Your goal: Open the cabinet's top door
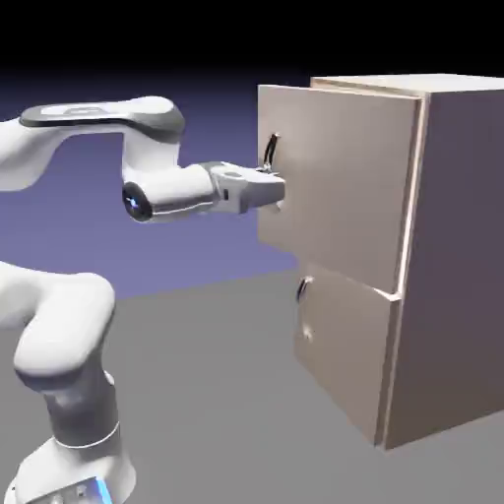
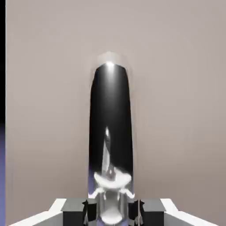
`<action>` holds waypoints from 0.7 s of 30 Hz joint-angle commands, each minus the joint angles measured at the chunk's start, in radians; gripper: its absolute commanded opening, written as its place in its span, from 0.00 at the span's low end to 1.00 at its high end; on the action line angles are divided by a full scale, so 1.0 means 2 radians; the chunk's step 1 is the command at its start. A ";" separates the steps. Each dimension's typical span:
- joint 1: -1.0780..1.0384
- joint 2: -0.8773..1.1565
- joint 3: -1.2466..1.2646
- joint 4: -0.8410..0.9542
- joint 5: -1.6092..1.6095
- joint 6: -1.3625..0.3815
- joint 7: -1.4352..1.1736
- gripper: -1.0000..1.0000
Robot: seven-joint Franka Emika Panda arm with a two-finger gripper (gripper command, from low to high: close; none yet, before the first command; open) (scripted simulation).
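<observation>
Fingertips [image 2: 76,207] sitting clamped on dark curved handle [image 2: 110,128] of top door [image 1: 335,177], gripper [image 1: 277,190] gripping it. Door standing ajar from cabinet [image 1: 463,256]. Likely rigid, hinged, light; glossy handle possibly slippery, so grip mid-handle.

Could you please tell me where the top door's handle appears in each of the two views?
Exterior view: the handle is upper middle, at the top door's free left edge, just above the gripper.
Hand view: the handle fills the centre, between the fingertips.
Shared landmark: the beige door panel behind it.
</observation>
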 commanded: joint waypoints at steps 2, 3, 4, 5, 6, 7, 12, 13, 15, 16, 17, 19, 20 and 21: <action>0.028 -0.015 -0.036 -0.023 -0.042 -0.015 0.012 0.00; 0.041 -0.023 -0.054 -0.033 -0.063 -0.022 0.018 0.00; 0.052 -0.031 -0.072 -0.043 -0.085 -0.030 0.024 0.00; 0.062 -0.040 -0.089 -0.053 -0.107 -0.037 0.031 0.00; 0.071 -0.048 -0.106 -0.061 -0.128 -0.044 0.038 0.00; 0.079 -0.057 -0.123 -0.069 -0.150 -0.051 0.045 0.00; 0.102 -0.099 -0.202 -0.102 -0.259 -0.091 0.081 0.00; 0.103 -0.107 -0.218 -0.107 -0.281 -0.100 0.089 0.00; 0.104 -0.122 -0.250 -0.116 -0.324 -0.121 0.102 0.00; 0.102 -0.128 -0.266 -0.120 -0.346 -0.132 0.108 0.00; 0.100 -0.134 -0.283 -0.124 -0.368 -0.144 0.114 0.00; 0.095 -0.144 -0.318 -0.128 -0.411 -0.169 0.124 0.00; 0.089 -0.148 -0.336 -0.130 -0.433 -0.185 0.128 0.00; 0.077 -0.151 -0.350 -0.131 -0.451 -0.206 0.132 0.00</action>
